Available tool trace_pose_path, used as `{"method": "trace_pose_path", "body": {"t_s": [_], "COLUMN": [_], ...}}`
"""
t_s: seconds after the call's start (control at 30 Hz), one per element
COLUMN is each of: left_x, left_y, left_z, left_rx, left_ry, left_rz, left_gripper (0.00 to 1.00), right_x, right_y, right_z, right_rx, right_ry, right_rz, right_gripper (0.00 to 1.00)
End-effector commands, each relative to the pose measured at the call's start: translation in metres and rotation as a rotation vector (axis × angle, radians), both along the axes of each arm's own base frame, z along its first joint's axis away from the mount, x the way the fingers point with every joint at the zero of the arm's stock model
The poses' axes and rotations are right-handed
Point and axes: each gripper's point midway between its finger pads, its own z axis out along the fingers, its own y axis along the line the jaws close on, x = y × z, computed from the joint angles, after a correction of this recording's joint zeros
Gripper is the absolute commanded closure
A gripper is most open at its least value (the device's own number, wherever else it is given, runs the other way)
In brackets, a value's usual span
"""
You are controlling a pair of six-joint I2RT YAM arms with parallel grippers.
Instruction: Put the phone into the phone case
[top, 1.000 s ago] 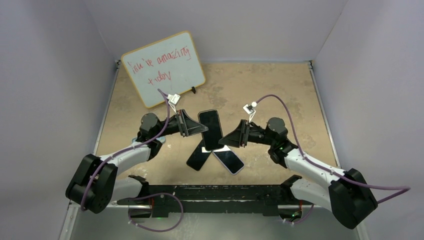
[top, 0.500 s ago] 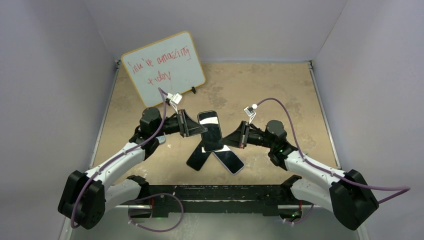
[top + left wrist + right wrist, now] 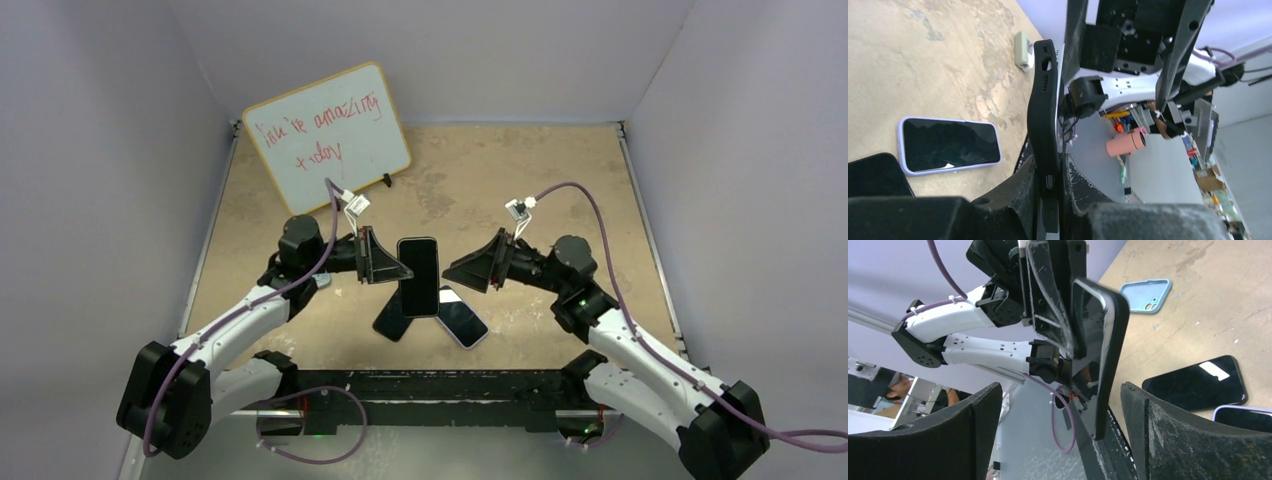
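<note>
My left gripper (image 3: 403, 272) is shut on a black phone case (image 3: 418, 276) and holds it up off the table. The case's glossy dark face looks like a screen, and I cannot tell if a phone sits in it. In the left wrist view the case (image 3: 1044, 100) stands edge-on between the fingers of the left gripper (image 3: 1053, 167). My right gripper (image 3: 456, 270) is open and empty, just right of the case and apart from it. In the right wrist view the case (image 3: 1105, 355) stands ahead of the wide-open right gripper (image 3: 1060, 390).
A bare black phone (image 3: 390, 320) and a phone in a lilac case (image 3: 462, 320) lie on the table below the held case. A light blue case (image 3: 1146, 295) lies by the left arm. A whiteboard (image 3: 328, 135) leans at the back left.
My right gripper has let go of the case, opened and moved up. The left gripper has turned the case from tilted to straight and moved it slightly toward me.
</note>
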Motion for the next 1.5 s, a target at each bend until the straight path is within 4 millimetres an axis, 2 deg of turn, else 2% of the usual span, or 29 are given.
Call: {"method": "trace_pose_path", "body": {"t_s": [0.0,0.13,0.33,0.6,0.73,0.83,1.0,1.1,1.13,1.37,1.4,1.47], "left_x": [-0.026,-0.033,-0.041,-0.029,-0.019,-0.014,0.002,0.01,0.012,0.021,0.02,0.016], "left_y": [0.002,0.003,0.001,-0.002,-0.005,-0.004,0.001,0.004,0.006,0.006,0.005,0.001], "left_z": [0.023,0.021,0.027,0.016,0.007,0.002,-0.024,-0.036,-0.039,-0.045,-0.042,-0.033], "left_rx": [-0.073,-0.088,-0.146,-0.114,-0.063,-0.037,0.111,0.188,0.214,0.234,0.219,0.165], "left_ry": [-0.141,-0.14,-0.118,-0.083,-0.062,-0.04,0.014,0.04,0.047,0.048,0.043,0.028], "left_rz": [-0.136,-0.16,-0.22,-0.185,-0.156,-0.127,-0.025,0.02,0.031,0.065,0.058,0.026], "left_gripper": [1.0,1.0,1.0,1.0,1.0,1.0,1.0,1.0,1.0,1.0,1.0,1.0], "right_x": [0.008,0.014,0.02,0.029,0.026,0.029,0.033,0.034,0.034,0.026,0.024,0.024], "right_y": [0.005,0.015,0.028,0.039,0.042,0.041,0.036,0.034,0.033,0.029,0.027,0.024], "right_z": [0.006,0.026,0.031,0.032,0.027,0.027,0.036,0.037,0.035,0.034,0.033,0.024], "right_rx": [-0.048,-0.013,-0.025,-0.029,-0.036,-0.058,-0.075,-0.091,-0.097,-0.073,-0.076,-0.112], "right_ry": [-0.059,-0.124,-0.136,-0.115,-0.095,-0.093,-0.11,-0.107,-0.096,-0.054,-0.061,-0.068], "right_rz": [0.015,0.064,0.141,0.183,0.225,0.211,0.155,0.129,0.126,0.12,0.117,0.1], "right_gripper": [0.11,0.13,0.19,0.27,0.32,0.45,0.82,0.98,1.0,1.0,0.96,0.8]}}
